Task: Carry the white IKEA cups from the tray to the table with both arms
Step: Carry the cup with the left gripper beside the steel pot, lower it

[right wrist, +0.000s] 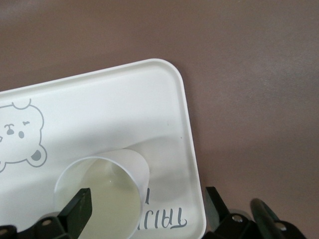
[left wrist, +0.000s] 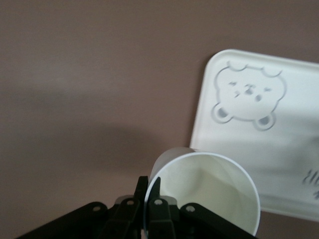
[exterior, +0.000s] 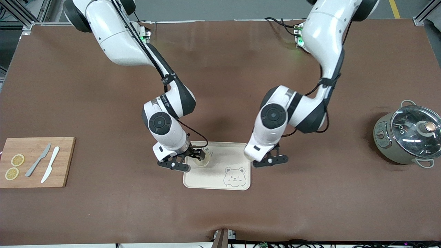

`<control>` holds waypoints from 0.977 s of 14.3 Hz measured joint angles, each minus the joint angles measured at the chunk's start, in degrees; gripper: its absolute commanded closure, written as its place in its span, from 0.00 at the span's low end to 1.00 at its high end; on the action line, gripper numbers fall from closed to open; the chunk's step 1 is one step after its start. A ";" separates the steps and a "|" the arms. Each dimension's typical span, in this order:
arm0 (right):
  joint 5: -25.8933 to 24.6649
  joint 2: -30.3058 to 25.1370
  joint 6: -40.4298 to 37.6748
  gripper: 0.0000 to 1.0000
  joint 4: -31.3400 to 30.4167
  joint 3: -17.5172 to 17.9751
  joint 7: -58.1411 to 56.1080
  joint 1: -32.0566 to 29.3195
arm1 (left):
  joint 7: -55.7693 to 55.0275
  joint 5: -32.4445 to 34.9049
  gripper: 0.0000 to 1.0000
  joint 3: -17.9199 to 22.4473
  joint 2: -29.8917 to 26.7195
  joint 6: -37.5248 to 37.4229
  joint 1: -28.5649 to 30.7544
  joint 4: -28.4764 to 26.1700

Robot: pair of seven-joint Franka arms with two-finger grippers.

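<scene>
One white cup (exterior: 202,161) stands on the bear tray (exterior: 220,182), at the tray's corner toward the right arm. My right gripper (exterior: 198,155) hangs over it, open. In the right wrist view the fingers of the right gripper (right wrist: 147,206) are wide apart, with the wall of this cup (right wrist: 99,194) between them, on the tray (right wrist: 124,99). My left gripper (exterior: 254,157) is shut on the rim of the second white cup (exterior: 248,155), over the tray's edge toward the left arm. In the left wrist view the left gripper (left wrist: 149,196) pinches the cup (left wrist: 209,194) beside the tray (left wrist: 294,149).
A wooden cutting board (exterior: 65,162) with two lemon slices (exterior: 17,160) and two knives (exterior: 50,164) lies at the right arm's end. A grey pot with a glass lid (exterior: 408,136) stands at the left arm's end.
</scene>
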 measured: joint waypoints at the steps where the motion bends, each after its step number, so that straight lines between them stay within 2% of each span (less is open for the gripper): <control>1: -0.04 0.34 0.45 0.00 0.01 0.00 0.00 0.16 | 2.77 -0.02 1.00 -0.98 -4.11 1.10 2.20 -5.39; 4: -0.07 1.43 1.77 0.00 0.02 -0.04 0.00 0.45 | 11.87 -0.08 1.00 -3.68 -16.68 4.82 10.62 -21.76; 7: -0.10 2.27 2.73 0.00 0.04 -0.09 0.00 0.47 | 19.29 -0.10 1.00 -4.16 -25.09 7.01 16.47 -32.54; 10: -0.11 2.77 3.34 0.00 0.04 -0.11 0.00 0.48 | 26.08 -1.66 1.00 -4.28 -29.97 13.06 21.15 -41.04; 14: -0.74 3.20 3.90 0.00 0.05 -0.11 0.00 0.58 | 38.94 -6.23 1.00 -4.33 -33.14 24.87 28.52 -52.73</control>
